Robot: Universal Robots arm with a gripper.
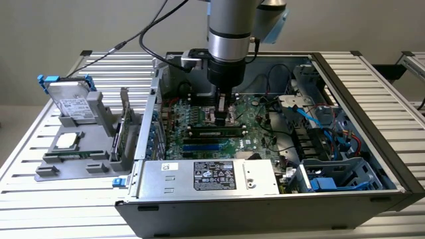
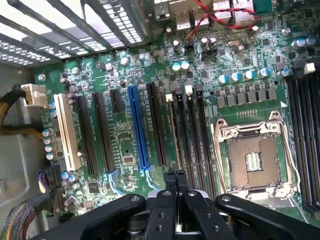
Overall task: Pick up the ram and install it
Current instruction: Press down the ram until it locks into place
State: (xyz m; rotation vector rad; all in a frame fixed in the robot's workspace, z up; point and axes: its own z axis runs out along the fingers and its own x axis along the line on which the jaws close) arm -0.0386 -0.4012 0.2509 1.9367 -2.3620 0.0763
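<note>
The ram (image 1: 216, 133), a narrow green stick with black chips, sits lengthwise in one of the motherboard's (image 1: 256, 119) black slots inside the open computer case. My gripper (image 1: 221, 119) reaches straight down from the arm and stands right over the stick, its tips at or just above the stick's top edge. In the wrist view the gripper (image 2: 175, 174) is shut, the two black fingertips pressed together with nothing between them. There the ram (image 2: 173, 131) shows edge-on as a thin strip in the slot ahead of the tips.
A grey holder (image 1: 59, 167) at the exterior view's left carries a hard drive (image 1: 74, 102), a silver processor chip (image 1: 68, 141) and an upright expansion card (image 1: 123, 124). The power supply (image 1: 209, 177) fills the case front. An open processor socket (image 2: 252, 160) lies beside the slots. Cables (image 1: 332, 127) crowd the case's right.
</note>
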